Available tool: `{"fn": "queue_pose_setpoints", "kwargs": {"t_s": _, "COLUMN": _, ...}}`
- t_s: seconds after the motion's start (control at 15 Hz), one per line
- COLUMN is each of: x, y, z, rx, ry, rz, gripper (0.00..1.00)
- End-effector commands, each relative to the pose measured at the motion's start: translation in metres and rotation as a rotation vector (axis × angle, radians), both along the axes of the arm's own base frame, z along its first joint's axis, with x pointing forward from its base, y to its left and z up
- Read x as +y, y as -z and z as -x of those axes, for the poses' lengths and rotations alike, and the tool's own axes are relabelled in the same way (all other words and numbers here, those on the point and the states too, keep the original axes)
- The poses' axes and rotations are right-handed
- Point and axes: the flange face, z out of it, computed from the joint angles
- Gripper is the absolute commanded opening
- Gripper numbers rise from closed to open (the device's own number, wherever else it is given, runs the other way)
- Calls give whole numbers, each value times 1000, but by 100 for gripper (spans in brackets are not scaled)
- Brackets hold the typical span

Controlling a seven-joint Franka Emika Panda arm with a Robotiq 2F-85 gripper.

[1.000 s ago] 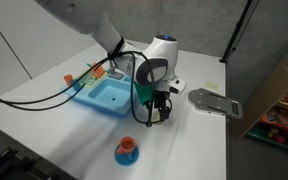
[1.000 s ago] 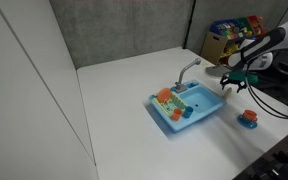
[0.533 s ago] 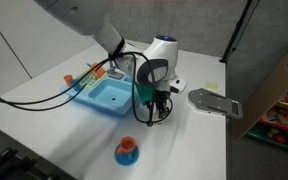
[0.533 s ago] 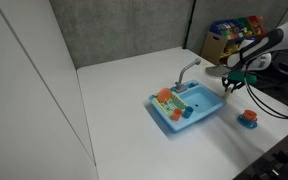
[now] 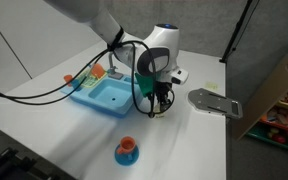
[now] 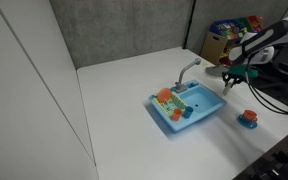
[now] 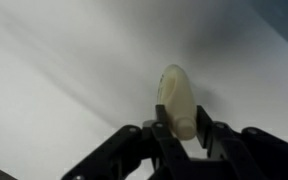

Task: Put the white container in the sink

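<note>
In the wrist view the white container point(image 7: 176, 92), a small cream rounded piece, is pinched at its near end between the two black fingers point(image 7: 160, 122) of my gripper point(image 7: 182, 120), which is shut on it above the white table. In both exterior views the gripper point(image 5: 160, 103) point(image 6: 232, 85) hangs just beside the light blue sink point(image 5: 104, 97) point(image 6: 192, 112), a little above the tabletop. The container shows at the fingertips in those views.
An orange cup on a blue saucer point(image 5: 127, 150) point(image 6: 248, 118) stands near the table's front edge. A flat grey plate-like object point(image 5: 214, 101) lies beyond the gripper. The sink has a grey faucet point(image 6: 188, 69) and a side rack of colourful items point(image 6: 169, 99). Cables trail from the arm.
The jaws have closed on the white container. The wrist has risen slightly from the table, beside the sink.
</note>
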Motion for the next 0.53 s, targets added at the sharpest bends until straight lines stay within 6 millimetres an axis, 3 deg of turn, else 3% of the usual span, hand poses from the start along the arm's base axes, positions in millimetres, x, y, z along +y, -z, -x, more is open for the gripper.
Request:
{"fn": "queue_pose_setpoints", "kwargs": {"t_s": 0.0, "x": 12, "y": -36, "z": 4, "rx": 3, "ry": -40, "rz": -16, "gripper": 9}}
{"fn": "queue_pose_setpoints", "kwargs": {"t_s": 0.47, "x": 50, "y": -87, "z": 12, "rx": -5, "ry": -233, "rz": -12, "gripper": 9}}
